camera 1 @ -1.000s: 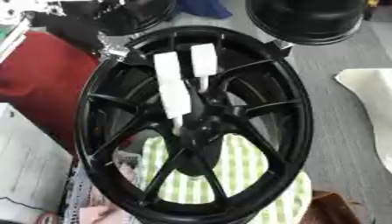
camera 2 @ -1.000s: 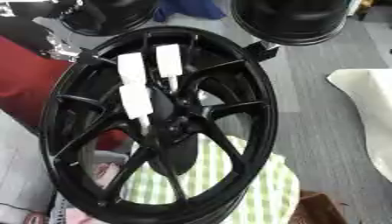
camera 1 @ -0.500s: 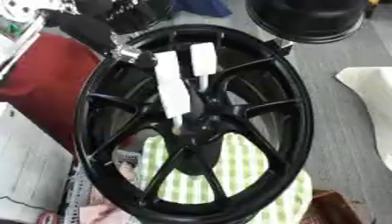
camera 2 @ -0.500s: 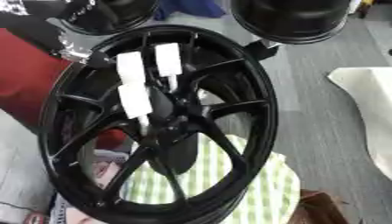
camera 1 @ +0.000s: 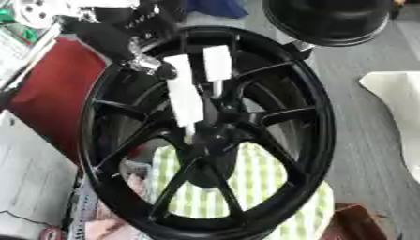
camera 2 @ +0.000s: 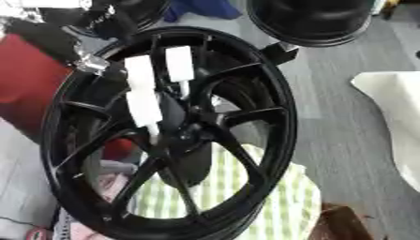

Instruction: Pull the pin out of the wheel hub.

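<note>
A large black multi-spoke alloy wheel (camera 1: pixel 316 136) stands tilted on its rim and fills both eye views, its lower edge over a green-and-white checked cloth (camera 1: pixel 279 185). A second black round wheel-like shape (camera 1: pixel 328 18) sits behind it at upper right, a dark red padded block (camera 1: pixel 45 89) lies to its left, and a pale cream sheet (camera 1: pixel 398 108) shows at the right edge.

Three white rectangular-handled pins stand in the hub region: two one behind the other, the nearer running down to a thin tip just beside the hub centre (camera 1: pixel 215 136), and the third white pin (camera 1: pixel 216 65) beside them, nearer the upper rim.

The left robot hand (camera 1: pixel 123 35), black with silver joints, comes in from the upper left and hangs over the upper-left rim, just beside the top of the leftmost white pin. The blur probably hides a first contact, but whether its fingers are curled or released cannot be told. The right robot hand shows in neither view.

The pull looks not yet begun. The risks from here: a sideways tug could jam the pin in its hole or rock the unsteady, tilted wheel, and fingers closing on the rim or a spoke instead of the handle would slip off.
</note>
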